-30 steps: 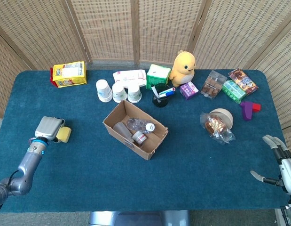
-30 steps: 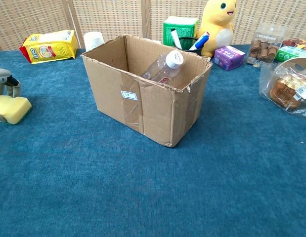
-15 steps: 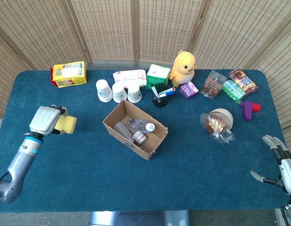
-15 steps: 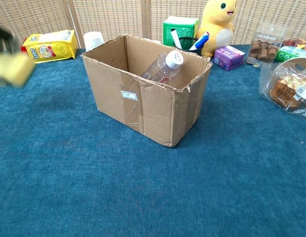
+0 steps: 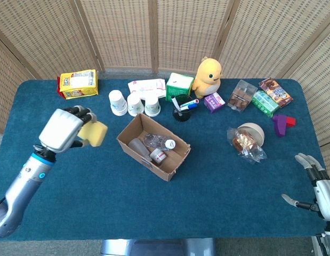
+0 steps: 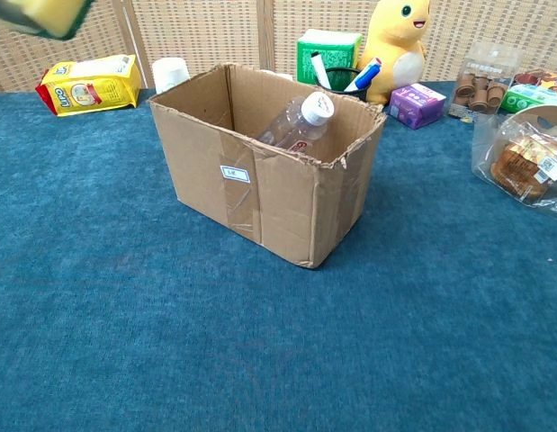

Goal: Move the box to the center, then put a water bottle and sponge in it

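Note:
An open cardboard box (image 5: 134,133) (image 6: 260,189) stands near the table's middle. A clear water bottle (image 5: 160,142) (image 6: 300,121) with a white cap lies inside it. My left hand (image 5: 63,129) is raised above the table left of the box and holds a yellow sponge (image 5: 95,133), which shows blurred at the top left edge of the chest view (image 6: 40,13). My right hand (image 5: 314,184) hovers open at the table's front right corner, fingers spread, holding nothing.
Behind the box stand three paper cups (image 5: 135,103), a green carton (image 5: 179,85), a pen cup (image 5: 182,111) and a yellow plush toy (image 5: 208,76). A yellow snack bag (image 5: 78,84) lies far left. Bagged pastries (image 5: 247,141) and snack packs (image 5: 266,98) sit to the right.
My left hand has lifted the sponge off the table and carried it up and rightward toward the box. The right hand has barely shifted.

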`<state>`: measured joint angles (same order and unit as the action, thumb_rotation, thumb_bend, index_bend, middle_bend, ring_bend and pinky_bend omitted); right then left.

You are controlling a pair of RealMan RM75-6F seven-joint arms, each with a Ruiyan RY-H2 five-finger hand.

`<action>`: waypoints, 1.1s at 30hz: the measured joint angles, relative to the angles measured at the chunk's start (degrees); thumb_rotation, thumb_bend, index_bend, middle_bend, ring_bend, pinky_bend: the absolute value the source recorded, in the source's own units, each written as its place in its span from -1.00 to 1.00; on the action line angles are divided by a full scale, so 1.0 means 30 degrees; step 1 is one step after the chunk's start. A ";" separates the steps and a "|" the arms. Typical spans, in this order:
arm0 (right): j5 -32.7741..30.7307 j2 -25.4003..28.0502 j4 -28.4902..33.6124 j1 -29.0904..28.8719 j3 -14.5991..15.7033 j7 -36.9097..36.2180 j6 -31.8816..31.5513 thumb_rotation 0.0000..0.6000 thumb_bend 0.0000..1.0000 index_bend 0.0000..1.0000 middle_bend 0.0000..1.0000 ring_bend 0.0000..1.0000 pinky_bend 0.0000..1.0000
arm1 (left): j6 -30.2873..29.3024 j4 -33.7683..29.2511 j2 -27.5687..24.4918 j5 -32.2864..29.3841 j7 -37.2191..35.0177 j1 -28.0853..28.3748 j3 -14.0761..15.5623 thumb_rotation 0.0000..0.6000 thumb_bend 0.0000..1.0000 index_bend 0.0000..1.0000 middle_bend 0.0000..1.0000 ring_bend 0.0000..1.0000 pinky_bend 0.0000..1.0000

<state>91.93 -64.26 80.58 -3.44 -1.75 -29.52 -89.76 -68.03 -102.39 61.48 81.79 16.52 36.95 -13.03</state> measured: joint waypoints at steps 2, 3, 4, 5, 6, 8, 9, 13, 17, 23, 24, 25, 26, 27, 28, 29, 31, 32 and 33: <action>0.0005 -0.0004 -0.0018 -0.0002 0.0022 0.0001 0.0027 1.00 -1.00 -0.79 -0.94 -0.86 -0.65 | 0.0212 -0.0154 0.0368 -0.0107 0.0478 0.0343 -0.0138 1.00 -0.85 0.07 0.06 -0.13 0.25; -0.0002 -0.0007 -0.0028 0.0001 0.0023 0.0004 0.0027 1.00 -1.00 -0.79 -0.94 -0.86 -0.66 | 0.0381 -0.0234 0.0651 -0.0252 0.0851 0.0594 -0.0250 1.00 -0.85 0.04 0.04 -0.14 0.25; -0.0018 -0.0009 -0.0036 0.0006 0.0018 0.0006 0.0023 1.00 -1.00 -0.79 -0.94 -0.86 -0.65 | 0.0521 -0.0289 0.0882 -0.0405 0.1151 0.0796 -0.0339 1.00 -0.86 0.03 0.02 -0.15 0.24; -0.0040 -0.0008 -0.0040 0.0009 0.0011 -0.0011 0.0022 1.00 -1.00 -0.79 -0.94 -0.86 -0.66 | 0.0730 -0.0347 0.1179 -0.0652 0.1564 0.1075 -0.0453 1.00 -0.86 0.01 0.00 -0.15 0.24; -0.0065 -0.0011 -0.0052 0.0008 -0.0003 -0.0044 0.0025 1.00 -1.00 -0.79 -0.94 -0.86 -0.66 | 0.0933 -0.0365 0.1399 -0.0854 0.1911 0.1305 -0.0532 1.00 -0.86 0.00 -0.01 -0.15 0.24; -0.0063 -0.0028 -0.0109 -0.0019 0.0007 -0.0048 0.0093 1.00 -1.00 -0.79 -0.94 -0.86 -0.65 | 0.1426 -0.0311 0.1956 -0.1411 0.2954 0.1901 -0.0720 1.00 -0.87 -0.02 -0.05 -0.18 0.22; -0.0052 -0.0042 -0.0127 -0.0035 0.0018 -0.0032 0.0124 1.00 -1.00 -0.79 -0.94 -0.86 -0.65 | 0.1606 -0.0283 0.2226 -0.1721 0.3484 0.2160 -0.0798 1.00 -0.88 -0.07 -0.15 -0.27 0.18; -0.0049 -0.0083 -0.0142 -0.0058 0.0003 0.0011 0.0111 1.00 -1.00 -0.79 -0.94 -0.86 -0.65 | 0.2318 -0.0263 0.3347 -0.3550 0.5886 0.3207 -0.1032 1.00 -0.93 -0.45 -0.89 -0.91 -0.24; -0.0093 -0.0067 -0.0164 -0.0042 -0.0002 -0.0059 0.0110 1.00 -1.00 -0.79 -0.94 -0.86 -0.65 | 0.2651 -0.0595 0.4225 -0.5745 0.8034 0.4068 -0.1094 1.00 -1.00 -0.84 -1.00 -1.00 -0.42; -0.0006 -0.0064 -0.0179 -0.0043 0.0025 -0.0083 0.0065 1.00 -1.00 -0.79 -0.94 -0.86 -0.65 | 0.2082 -0.1197 0.4701 -0.6091 0.8538 0.4411 -0.0951 1.00 -1.00 -1.00 -1.00 -1.00 -0.49; 0.0023 -0.0070 -0.0163 -0.0044 0.0041 -0.0049 0.0058 1.00 -1.00 -0.79 -0.94 -0.86 -0.65 | 0.1956 -0.1230 0.4690 -0.5898 0.8382 0.4384 -0.0919 1.00 -1.00 -1.00 -1.00 -1.00 -0.48; 0.0035 -0.0076 -0.0149 -0.0044 0.0050 -0.0016 0.0054 1.00 -1.00 -0.79 -0.94 -0.86 -0.65 | 0.1834 -0.1281 0.4660 -0.5734 0.8210 0.4345 -0.0887 1.00 -1.00 -1.00 -1.00 -1.00 -0.48; 0.0045 -0.0079 -0.0129 -0.0040 0.0057 0.0024 0.0042 1.00 -1.00 -0.79 -0.94 -0.86 -0.65 | 0.1672 -0.1401 0.4555 -0.5621 0.8018 0.4266 -0.0847 1.00 -1.00 -1.00 -1.00 -1.00 -0.48; 0.0048 -0.0078 -0.0115 -0.0036 0.0060 0.0041 0.0029 1.00 -1.00 -0.78 -0.94 -0.86 -0.65 | 0.1557 -0.1506 0.4438 -0.5571 0.7917 0.4197 -0.0815 1.00 -1.00 -1.00 -1.00 -1.00 -0.48; 0.0049 -0.0074 -0.0104 -0.0028 0.0058 0.0048 0.0008 1.00 -1.00 -0.78 -0.94 -0.86 -0.65 | 0.1466 -0.1616 0.4298 -0.5516 0.7837 0.4114 -0.0779 1.00 -1.00 -1.00 -1.00 -1.00 -0.48; 0.0049 -0.0071 -0.0098 -0.0022 0.0054 0.0050 -0.0013 1.00 -1.00 -0.78 -0.94 -0.86 -0.65 | 0.1341 -0.1774 0.4082 -0.5435 0.7746 0.3978 -0.0716 1.00 -1.00 -1.00 -1.00 -1.00 -0.48; 0.0047 -0.0045 -0.0091 -0.0009 0.0038 0.0038 -0.0064 1.00 -1.00 -0.78 -0.94 -0.86 -0.65 | 0.1109 -0.2032 0.3671 -0.5306 0.7597 0.3681 -0.0559 1.00 -1.00 -1.00 -1.00 -1.00 -0.50; 0.0046 -0.0029 -0.0090 -0.0007 0.0034 0.0022 -0.0072 1.00 -1.00 -0.78 -0.94 -0.86 -0.65 | 0.0878 -0.2225 0.3288 -0.5223 0.7446 0.3338 -0.0371 1.00 -1.00 -1.00 -1.00 -1.00 -0.51; 0.0048 -0.0016 -0.0088 -0.0006 0.0031 0.0018 -0.0081 1.00 -1.00 -0.78 -0.94 -0.86 -0.65 | 0.0695 -0.2384 0.2936 -0.5110 0.7269 0.3010 -0.0188 1.00 -1.00 -1.00 -1.00 -1.00 -0.52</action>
<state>92.07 -64.30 80.31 -3.46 -1.65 -29.46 -90.00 -65.94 -109.55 70.29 66.46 38.32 45.98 -13.60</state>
